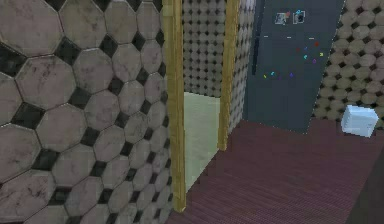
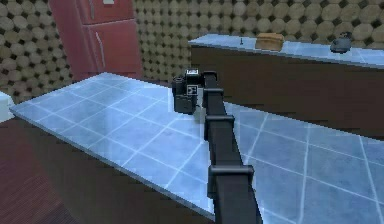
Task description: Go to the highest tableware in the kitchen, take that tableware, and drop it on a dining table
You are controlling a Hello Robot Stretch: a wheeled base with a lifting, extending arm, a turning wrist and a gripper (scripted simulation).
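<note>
Seemingly the dark square arm (image 2: 222, 135) lies across the pale-blue tiled desk (image 2: 100, 115) to reach for tableware, tho can't tell if fingers (image 2: 181, 95) hold anything; poss. target, a small dark lump (image 2: 342, 42), sits well apart on the far blue-topped desk (image 2: 300, 50).

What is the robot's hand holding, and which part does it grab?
Cannot tell: the gripper is a dark lump seen against the blue counter, and its far end is unclear.
</note>
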